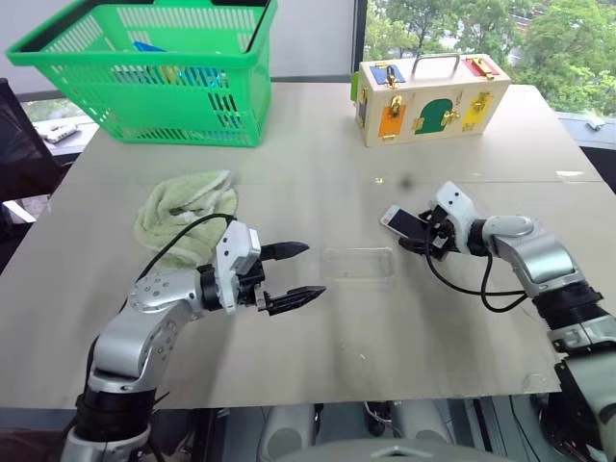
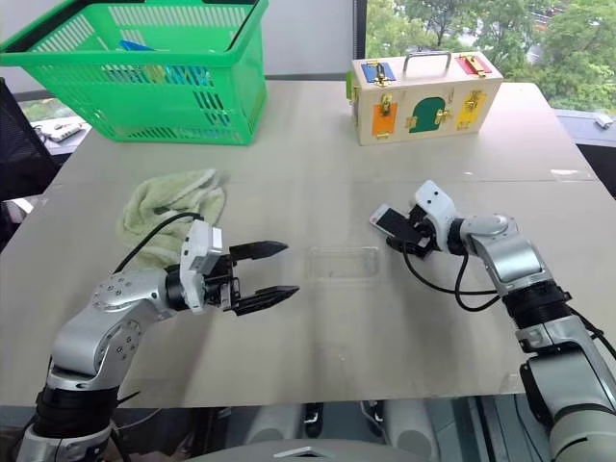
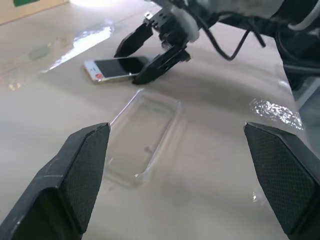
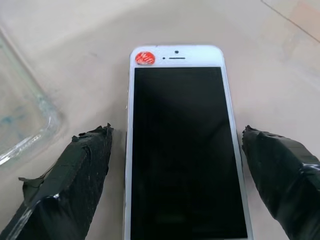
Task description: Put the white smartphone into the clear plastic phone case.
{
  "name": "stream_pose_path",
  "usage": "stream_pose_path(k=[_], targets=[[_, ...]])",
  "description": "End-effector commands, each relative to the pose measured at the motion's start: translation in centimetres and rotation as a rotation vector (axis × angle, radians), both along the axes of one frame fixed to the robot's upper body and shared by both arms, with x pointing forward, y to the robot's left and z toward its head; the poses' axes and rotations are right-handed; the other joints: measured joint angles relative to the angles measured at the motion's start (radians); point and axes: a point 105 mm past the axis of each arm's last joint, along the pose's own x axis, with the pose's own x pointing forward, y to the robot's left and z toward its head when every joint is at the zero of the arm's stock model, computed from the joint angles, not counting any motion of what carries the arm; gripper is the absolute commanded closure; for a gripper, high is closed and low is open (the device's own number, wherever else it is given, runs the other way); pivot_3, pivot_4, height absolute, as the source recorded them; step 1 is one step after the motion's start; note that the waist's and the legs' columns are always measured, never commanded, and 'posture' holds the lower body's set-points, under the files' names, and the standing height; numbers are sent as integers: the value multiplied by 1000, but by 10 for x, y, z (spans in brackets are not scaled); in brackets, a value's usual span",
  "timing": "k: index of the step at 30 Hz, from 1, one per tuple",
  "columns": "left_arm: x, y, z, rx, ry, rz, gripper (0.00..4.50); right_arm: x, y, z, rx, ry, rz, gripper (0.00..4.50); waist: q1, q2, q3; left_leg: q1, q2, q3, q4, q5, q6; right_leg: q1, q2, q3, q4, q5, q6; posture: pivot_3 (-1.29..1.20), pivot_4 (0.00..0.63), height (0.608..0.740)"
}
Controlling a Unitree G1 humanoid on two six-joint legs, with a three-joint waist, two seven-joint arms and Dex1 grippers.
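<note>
Flat on the pale surface (image 1: 318, 337), screen up: white smartphone with black glass (image 4: 186, 150), straddled by the wide-open right claw (image 4: 180, 175), apparently for pickup. Beside it, empty clear plastic phone case (image 3: 140, 137), cavity up to receive. Left claw (image 1: 294, 274) spread wide, gripping nothing, near the case.

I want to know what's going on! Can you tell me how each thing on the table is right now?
white smartphone: flat on the table, screen up, not gripped.
clear plastic phone case: empty, lying open side up.
right gripper: open, fingers either side of the phone.
left gripper: open, holding nothing.
green basket: upright, things inside.
green towel: crumpled.
wooden latch box: doors shut.
</note>
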Motion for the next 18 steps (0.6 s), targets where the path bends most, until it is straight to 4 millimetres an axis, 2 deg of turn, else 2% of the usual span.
stream_pose_path(k=[1, 3, 6, 9, 11, 14, 18], targets=[[-5, -1, 8, -2, -31, -11, 82, 4, -13, -11, -98, 73, -30, 0, -2, 0, 0, 1, 0, 0, 0, 0, 0, 0, 0, 1, 1, 0, 0, 0, 150, 740], [-5, 0, 8, 2, -31, -7, 82, 1, -17, -16, -162, 129, -20, 0, -2, 0, 0, 3, 0, 3, 0, 0, 0, 0, 0, 1, 3, 0, 0, 0, 150, 740], [-5, 1, 8, -1, -34, 5, 82, -2, -14, -19, -149, 180, 4, 0, 7, 0, 0, 7, 1, 3, 0, 0, 0, 3, -1, 0, 3, 0, -1, 0, 150, 740], [-4, 6, 5, -2, 2, 23, 0, -3, -13, -26, -148, 183, 5, 782, 6, 0, -1, 7, 0, 3, 0, 0, 0, 4, -2, 0, 1, 0, -1, 0, 150, 740], [-3, 8, 4, -4, 15, 34, 0, -2, -14, -26, -142, 156, -12, 1567, 5, -1, -2, 7, 0, 4, 0, 0, 0, 4, -3, 1, 1, 0, -1, 0, 150, 740], [-4, 9, 5, -27, 20, 28, 0, -4, -19, -23, -132, 114, -14, 1593, 6, -1, -3, 8, 1, 4, -3, 0, 0, 4, -3, 2, -1, 0, -1, 0, 150, 740], [-4, 10, 10, -50, 8, 12, 0, -6, -20, -6, -80, 32, 5, 1593, 10, -1, -2, 8, 1, 3, -3, 0, 0, 4, -3, 1, -1, 0, -1, 0, 150, 740]])
